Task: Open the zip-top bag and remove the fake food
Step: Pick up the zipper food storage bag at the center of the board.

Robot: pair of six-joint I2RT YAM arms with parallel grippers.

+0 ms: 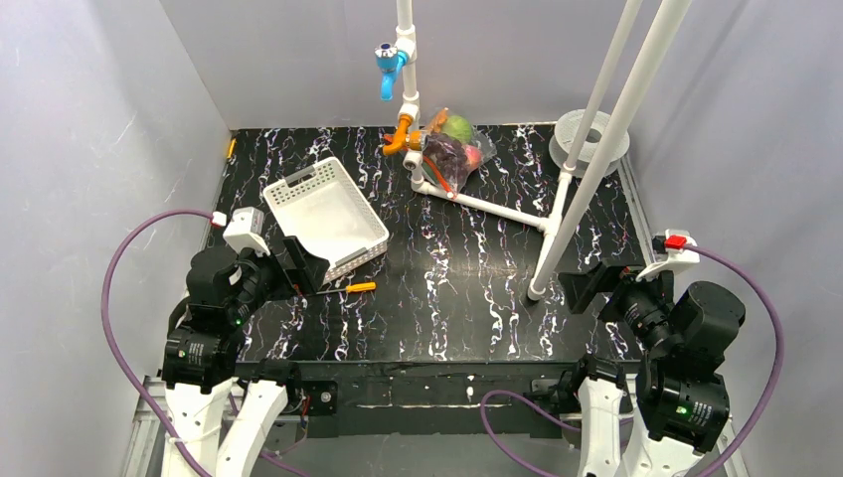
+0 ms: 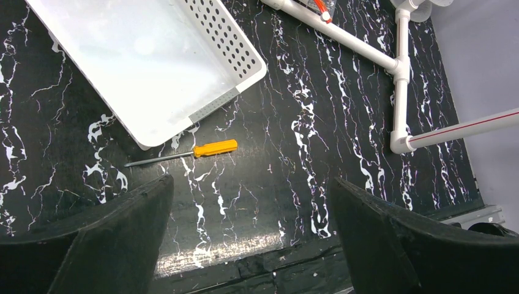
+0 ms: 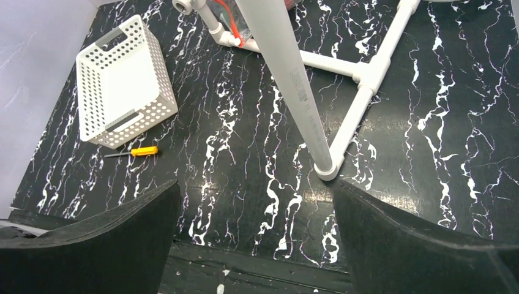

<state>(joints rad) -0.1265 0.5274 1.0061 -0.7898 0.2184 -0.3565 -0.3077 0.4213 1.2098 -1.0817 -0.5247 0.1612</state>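
A black marbled table (image 1: 447, 308) sits between grey walls. At left, the left gripper (image 2: 251, 196) gapes wide and empty near a white basket (image 1: 323, 214) and a screwdriver (image 1: 360, 287). At far centre, the bag (image 1: 467, 159), with food (image 1: 457, 127) inside, sits against a pipe frame (image 1: 497, 209). At right, the right gripper (image 3: 254, 196) also gapes empty.

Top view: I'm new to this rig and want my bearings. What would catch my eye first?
The zip-top bag of colourful fake food stands out, beside the white pipe frame at the far middle of the black marbled table. Left of centre lies a white slotted basket, with an orange-handled screwdriver on the table just in front of it.
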